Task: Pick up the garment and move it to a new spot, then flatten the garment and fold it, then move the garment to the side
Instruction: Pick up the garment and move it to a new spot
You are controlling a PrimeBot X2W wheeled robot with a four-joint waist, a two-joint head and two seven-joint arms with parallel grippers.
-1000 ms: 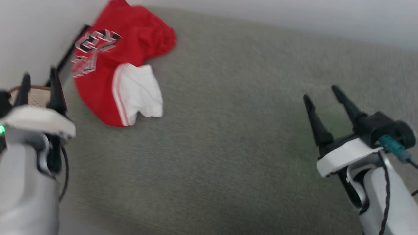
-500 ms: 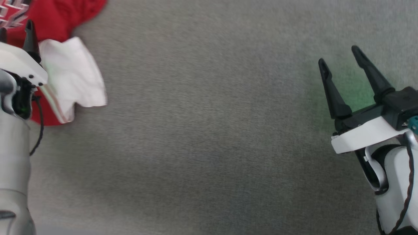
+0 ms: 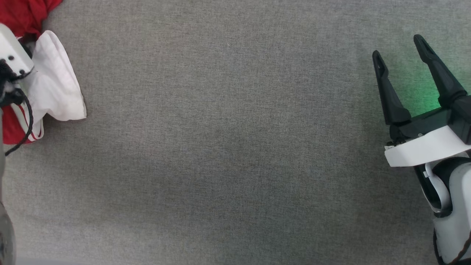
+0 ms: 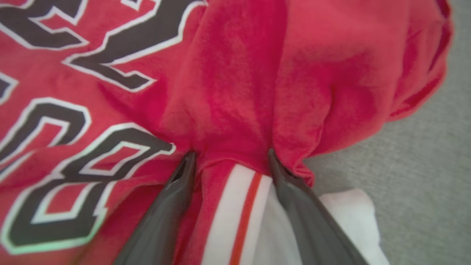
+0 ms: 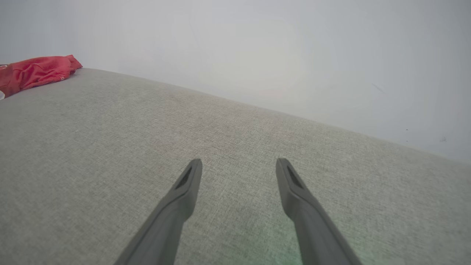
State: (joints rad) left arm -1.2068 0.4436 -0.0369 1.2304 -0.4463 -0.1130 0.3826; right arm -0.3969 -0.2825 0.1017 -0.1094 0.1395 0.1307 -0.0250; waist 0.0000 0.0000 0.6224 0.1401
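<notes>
Left gripper (image 4: 230, 154) now has both fingertips sunk into the garment (image 4: 239, 73). Its jaws are spread wide, with a ridge of red cloth and the striped trim (image 4: 239, 209) standing between them. Nothing is clamped yet. A second ago, in the head view, it stood short of the shirt, off to its side. The head view itself has swung since then, so the garment's slide to that view's upper left corner is camera movement, not displacement. The garment lies bunched at the far left of the grey fabric surface (image 3: 228, 147), white sleeve (image 3: 55, 92) outermost. Right gripper (image 3: 399, 47) hangs fully open and empty over bare surface, well apart from it. Assessment: the approach looks complete, and closing on the ridge is the outstanding step before any lift.
</notes>
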